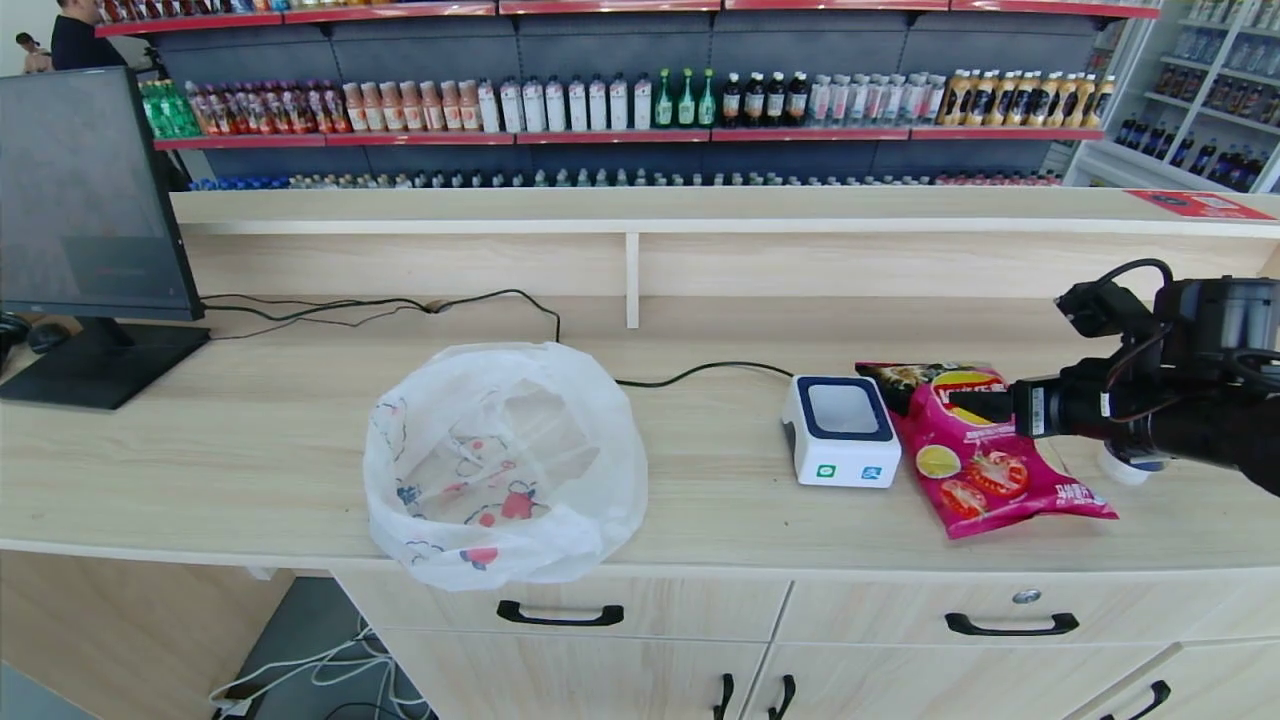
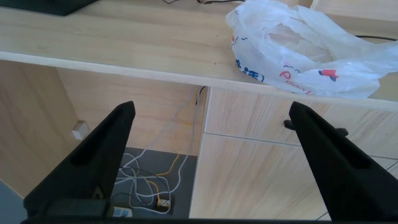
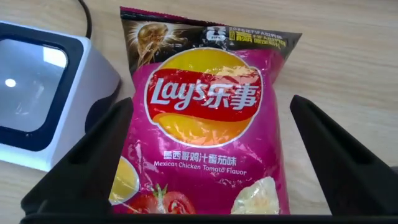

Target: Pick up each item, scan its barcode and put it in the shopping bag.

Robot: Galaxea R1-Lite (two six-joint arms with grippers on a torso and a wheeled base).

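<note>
Parted wide, the right jaws straddle the chip bag (image 3: 205, 124), one finger on each side, and grip nothing; I cannot tell whether they touch the foil. The bag lies flat and face-up on the bench (image 1: 250, 450) with its long axis running between the fingers, which probably explains the line of approach: closing would pinch it across its narrow width. Just outside one finger stands the scanner (image 3: 37, 106), window facing up, close enough that a lifted bag would need only a short carry to reach it. No barcode shows on the printed front, so it is likely on the underside, and the bag may have to be turned over the window.

Beyond the scanner from these jaws sits the shopping bag (image 1: 505, 465), at the near edge of the bench, its mouth slumped open and upward to take things from above. The left jaws are also open and empty. They are held above bench height, off the bench's front edge and facing the drawer fronts, with the shopping bag ahead of them, a position that seems meant to wait clear of the right arm's work.
</note>
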